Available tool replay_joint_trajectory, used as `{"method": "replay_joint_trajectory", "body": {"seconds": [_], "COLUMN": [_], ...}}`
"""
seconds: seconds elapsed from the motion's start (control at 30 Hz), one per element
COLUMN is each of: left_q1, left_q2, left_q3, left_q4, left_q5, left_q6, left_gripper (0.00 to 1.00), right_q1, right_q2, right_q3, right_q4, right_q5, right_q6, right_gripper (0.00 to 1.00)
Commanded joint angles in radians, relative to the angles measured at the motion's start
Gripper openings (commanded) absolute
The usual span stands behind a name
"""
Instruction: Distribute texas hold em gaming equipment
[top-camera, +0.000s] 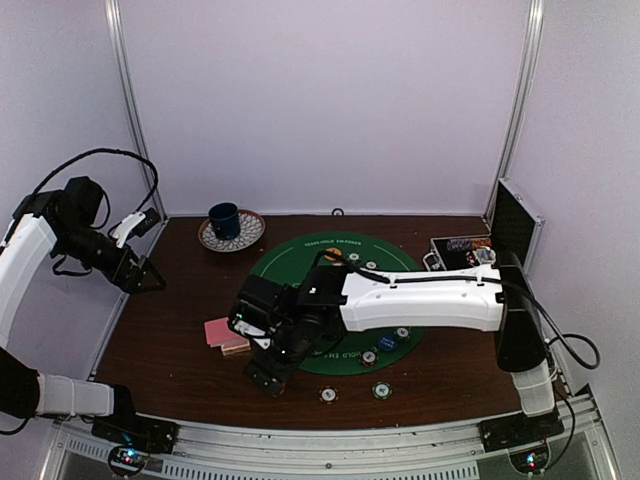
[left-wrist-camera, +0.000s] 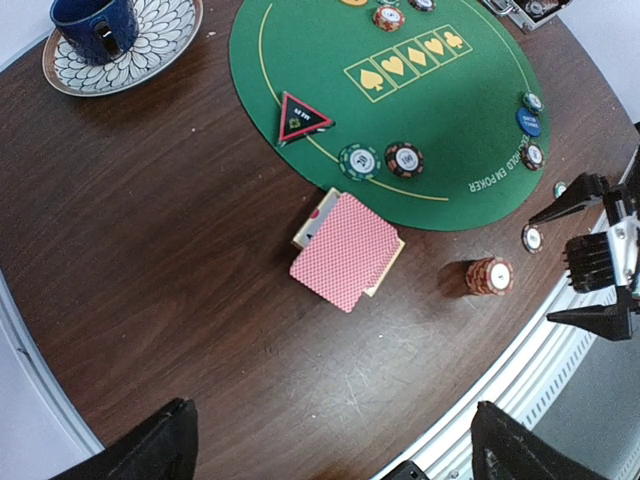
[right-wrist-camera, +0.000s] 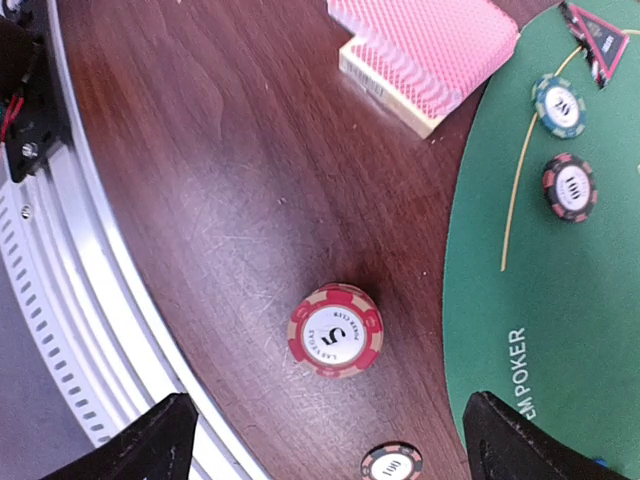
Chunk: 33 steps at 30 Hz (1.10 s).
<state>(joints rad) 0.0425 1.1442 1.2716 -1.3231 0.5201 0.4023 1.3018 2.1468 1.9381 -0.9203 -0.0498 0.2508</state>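
A stack of red-and-cream chips (right-wrist-camera: 336, 329) marked 5 stands on the wood, just off the green mat (right-wrist-camera: 560, 300). My right gripper (right-wrist-camera: 325, 445) hangs open above it, one finger on each side, touching nothing. The stack also shows in the left wrist view (left-wrist-camera: 490, 275). Pink-backed cards (left-wrist-camera: 345, 250) lie on a card box beside the mat's edge. A black-red triangular marker (left-wrist-camera: 300, 118), a green chip (left-wrist-camera: 359, 160) and a dark chip (left-wrist-camera: 404, 158) lie on the mat. My left gripper (top-camera: 150, 278) is open and empty, high over the table's left side.
A dark blue cup (top-camera: 224, 218) on a patterned saucer (top-camera: 245, 238) stands at the back left. An open metal case (top-camera: 470, 250) stands at the back right. Two loose chips (top-camera: 328, 394) (top-camera: 381, 390) lie near the front edge. The right arm (top-camera: 420, 300) spans the mat.
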Motion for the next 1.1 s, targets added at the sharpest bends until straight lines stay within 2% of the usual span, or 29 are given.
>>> {"method": "replay_joint_trajectory", "body": {"seconds": [0.0,0.37,0.9,1.07], "left_q1": [0.007,0.007,0.007,0.007], "left_q2": [-0.005,0.003,0.004,0.006], "left_q3": [0.031,0.029,0.035,0.038], "left_q4": [-0.009,-0.011,-0.009,-0.009], "left_q5": [0.004,-0.009,-0.009,-0.008], "left_q6": [0.014,0.026,0.027,0.024], "left_gripper": [0.98,0.98,0.98,0.98], "right_q1": [-0.019,-0.017,-0.037,-0.038], "right_q2": [0.074,0.19,0.229,0.228], "right_q3": [0.033,0.134,0.163,0.163], "right_q4": [0.003,-0.03,-0.024,-0.023], "right_q5": [-0.033,-0.053,-0.058,-0.064], "right_q6": [0.002,-0.031,-0.029,-0.028], "right_gripper": [0.97,0.97,0.68,0.53]}}
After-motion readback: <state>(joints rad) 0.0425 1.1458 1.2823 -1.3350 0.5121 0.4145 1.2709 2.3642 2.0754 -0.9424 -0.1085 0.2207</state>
